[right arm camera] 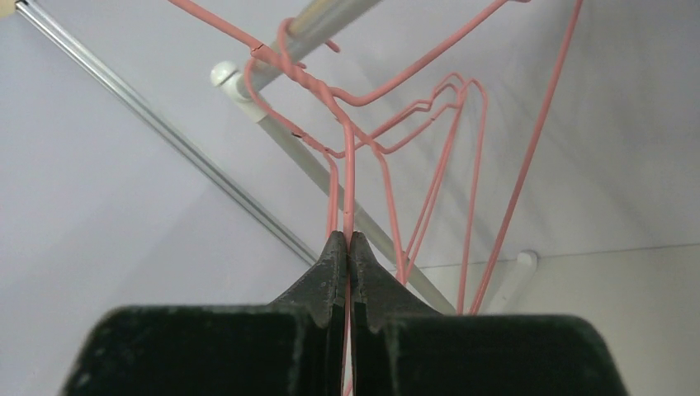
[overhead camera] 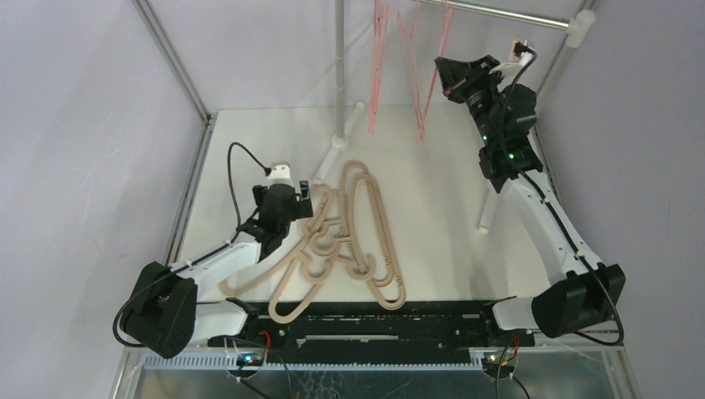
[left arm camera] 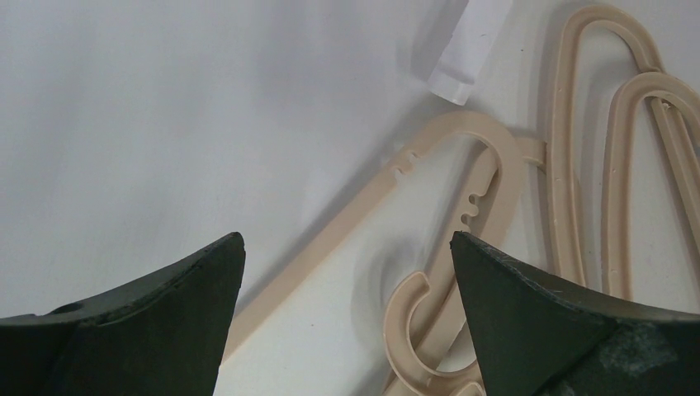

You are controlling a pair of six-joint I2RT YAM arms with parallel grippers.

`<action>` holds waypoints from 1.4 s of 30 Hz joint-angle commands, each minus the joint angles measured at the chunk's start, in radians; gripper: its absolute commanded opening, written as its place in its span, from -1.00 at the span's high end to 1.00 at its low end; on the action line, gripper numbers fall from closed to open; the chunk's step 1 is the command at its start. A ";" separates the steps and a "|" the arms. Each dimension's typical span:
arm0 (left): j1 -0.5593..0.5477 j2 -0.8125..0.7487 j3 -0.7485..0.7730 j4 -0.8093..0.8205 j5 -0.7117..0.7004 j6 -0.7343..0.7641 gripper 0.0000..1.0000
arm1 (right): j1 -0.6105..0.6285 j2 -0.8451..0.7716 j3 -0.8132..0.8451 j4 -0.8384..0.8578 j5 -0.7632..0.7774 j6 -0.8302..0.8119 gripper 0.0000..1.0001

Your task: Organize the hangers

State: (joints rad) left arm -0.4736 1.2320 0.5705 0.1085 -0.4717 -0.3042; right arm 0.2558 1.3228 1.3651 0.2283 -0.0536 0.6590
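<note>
Several beige hangers (overhead camera: 349, 237) lie tangled in a pile on the white table (overhead camera: 441, 199). My left gripper (overhead camera: 304, 203) hovers open at the pile's left edge. In the left wrist view its jaws (left arm camera: 347, 241) stand wide apart with nothing between them; one beige hook (left arm camera: 413, 330) lies close to the right finger (left arm camera: 528, 313), and a beige hanger arm (left arm camera: 479, 161) lies beyond. Pink wire hangers (overhead camera: 378, 66) hang from the rack's rod (overhead camera: 499, 12). My right gripper (overhead camera: 443, 76) is raised to them and shut on one pink wire hanger (right arm camera: 349, 177), whose hook (right arm camera: 281, 49) is over the rod (right arm camera: 330, 18).
The silver-white rack has an upright pole (overhead camera: 339, 66), white feet on the table (overhead camera: 332, 154) and a leg at the right (overhead camera: 486, 212). A white rack foot (left arm camera: 466, 49) shows ahead of the left gripper. Grey walls and frame bars (overhead camera: 170, 58) enclose the table.
</note>
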 commanded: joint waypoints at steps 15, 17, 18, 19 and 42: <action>-0.004 -0.021 0.039 0.014 -0.043 0.020 -0.99 | -0.044 0.179 0.202 -0.059 -0.083 0.108 1.00; -0.003 -0.026 0.036 0.015 -0.046 0.020 -0.99 | -0.038 0.211 0.238 -0.094 -0.092 0.107 1.00; -0.004 -0.029 0.036 0.016 -0.046 0.020 -0.99 | -0.033 0.226 0.253 -0.110 -0.094 0.107 1.00; -0.004 -0.031 0.034 0.016 -0.048 0.020 -0.99 | -0.030 0.240 0.262 -0.117 -0.095 0.108 1.00; -0.004 -0.066 0.025 0.008 -0.060 0.024 -0.99 | 0.057 0.487 0.484 -0.236 -0.150 0.090 1.00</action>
State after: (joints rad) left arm -0.4736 1.2076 0.5705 0.1017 -0.5064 -0.2958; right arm 0.2916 1.7790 1.7832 0.0399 -0.1761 0.7666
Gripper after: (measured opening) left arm 0.996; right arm 0.006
